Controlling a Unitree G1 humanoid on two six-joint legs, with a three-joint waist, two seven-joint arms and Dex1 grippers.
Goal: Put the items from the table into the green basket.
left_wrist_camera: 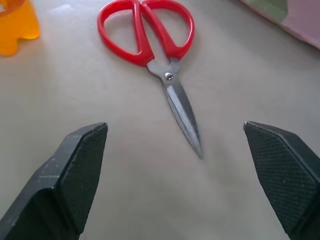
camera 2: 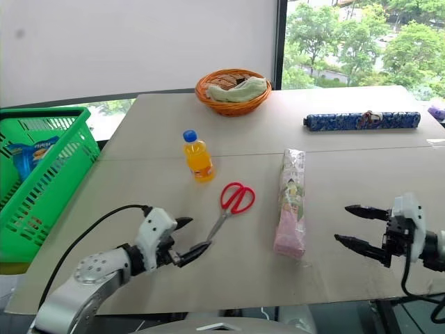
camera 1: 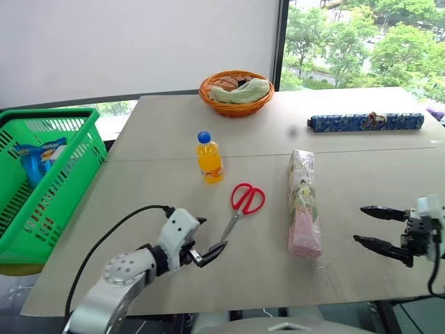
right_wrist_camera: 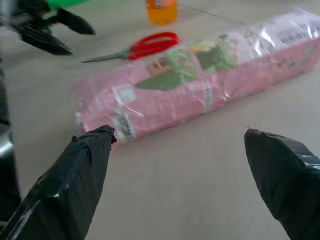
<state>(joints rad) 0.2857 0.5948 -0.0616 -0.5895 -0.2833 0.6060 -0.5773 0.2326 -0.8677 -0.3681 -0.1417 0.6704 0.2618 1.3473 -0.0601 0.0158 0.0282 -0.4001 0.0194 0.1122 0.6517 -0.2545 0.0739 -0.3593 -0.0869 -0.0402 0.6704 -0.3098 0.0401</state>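
Red-handled scissors lie on the table with the blade tips pointing at my left gripper, which stands open just short of them, nothing between its fingers. In the left wrist view the scissors lie straight ahead between the pads. An orange drink bottle with a blue cap stands upright behind them. The long pink-and-green packet lies right of the scissors. My right gripper is open, level with the packet's near end and apart from it. The green basket sits off the table's left edge.
A blue packet lies inside the green basket. A round orange wicker basket holding a pale cloth stands at the table's far side. A dark blue patterned roll lies at the far right. A seam crosses the tabletop behind the bottle.
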